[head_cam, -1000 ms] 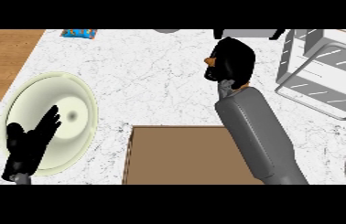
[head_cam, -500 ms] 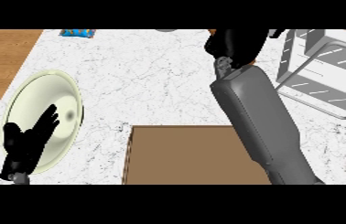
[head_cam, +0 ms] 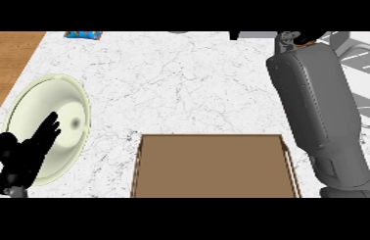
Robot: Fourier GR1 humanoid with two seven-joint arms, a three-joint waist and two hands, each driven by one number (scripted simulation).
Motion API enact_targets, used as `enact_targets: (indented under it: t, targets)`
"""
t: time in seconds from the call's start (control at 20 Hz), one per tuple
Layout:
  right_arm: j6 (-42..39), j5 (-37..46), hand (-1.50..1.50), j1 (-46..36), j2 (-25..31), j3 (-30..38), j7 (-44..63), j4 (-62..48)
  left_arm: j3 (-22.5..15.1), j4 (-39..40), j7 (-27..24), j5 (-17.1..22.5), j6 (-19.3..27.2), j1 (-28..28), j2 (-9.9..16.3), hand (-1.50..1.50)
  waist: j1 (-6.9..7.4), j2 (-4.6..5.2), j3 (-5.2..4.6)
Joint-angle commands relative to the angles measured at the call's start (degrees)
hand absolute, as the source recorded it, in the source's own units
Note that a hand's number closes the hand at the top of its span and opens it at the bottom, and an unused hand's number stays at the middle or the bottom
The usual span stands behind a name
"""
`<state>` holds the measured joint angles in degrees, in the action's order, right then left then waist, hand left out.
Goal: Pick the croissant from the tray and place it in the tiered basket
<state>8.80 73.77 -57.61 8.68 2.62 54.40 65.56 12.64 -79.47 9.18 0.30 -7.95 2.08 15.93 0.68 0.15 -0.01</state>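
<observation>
- Robot hand on the left [head_cam: 25, 153] lay at the lower left of the frame, and we saw its black fingers straight and relaxed, pointing up, holding nothing.
- We saw that it overlapped the lower part of a pale green plate [head_cam: 65, 104], which sat on the worktop [head_cam: 180, 82] at the left of the frame.
- We found the right robot hand [head_cam: 289, 37] at the upper right of the frame, mostly cut off by the top edge, so we could not tell whether its fingers were released or clenched.
- We followed its grey forearm [head_cam: 318, 116] from the lower right corner up to that edge, where it covered part of the pale wire structure that we took for the tiered basket [head_cam: 354, 53].
- We saw the brown tray [head_cam: 213, 165] at the bottom centre of the frame, its flat inside bare as far as the frame showed it.
- We could not see the croissant anywhere, neither on the tray nor on the white marbled worktop, and we could not tell whether the right robot hand held it.
- We noted a strip of wooden surface [head_cam: 18, 53] at the upper left of the frame, beside the worktop.
- We also noted a small blue thing [head_cam: 83, 35] at the top edge, upper left, too small and cut off to identify.
</observation>
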Motion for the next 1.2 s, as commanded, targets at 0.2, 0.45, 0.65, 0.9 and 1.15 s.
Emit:
enact_targets:
  t: [0.2,0.45,0.65,0.9,1.15]
  targets:
    - [10.15,-3.97,1.5,-5.65,10.16,8.44,-13.07,-18.45,-1.75,-0.32,-0.83,-1.75,0.98,-0.43,-2.04,0.0,0.77,0.41,0.02]
    - [17.09,-17.33,1.5,-4.16,13.35,17.06,-26.87,-19.57,-1.07,1.58,-0.43,-1.4,0.52,-1.65,-1.4,0.0,0.76,0.65,0.09]
    - [16.2,-19.98,1.5,-10.44,18.5,20.32,-32.57,-30.38,-1.24,0.16,1.03,-1.54,0.7,-2.48,-1.3,0.0,1.49,0.8,0.07]
    - [20.73,-20.54,1.5,-13.25,21.55,22.56,-37.57,-39.68,-1.03,1.16,-1.12,-1.05,-0.83,-1.42,-1.17,0.0,2.47,1.09,0.07]
    - [11.5,-1.71,1.5,-10.76,29.77,7.27,-33.95,-42.62,-1.29,0.8,-1.46,-1.91,-0.12,-1.23,-1.16,0.0,2.36,1.13,-0.2]
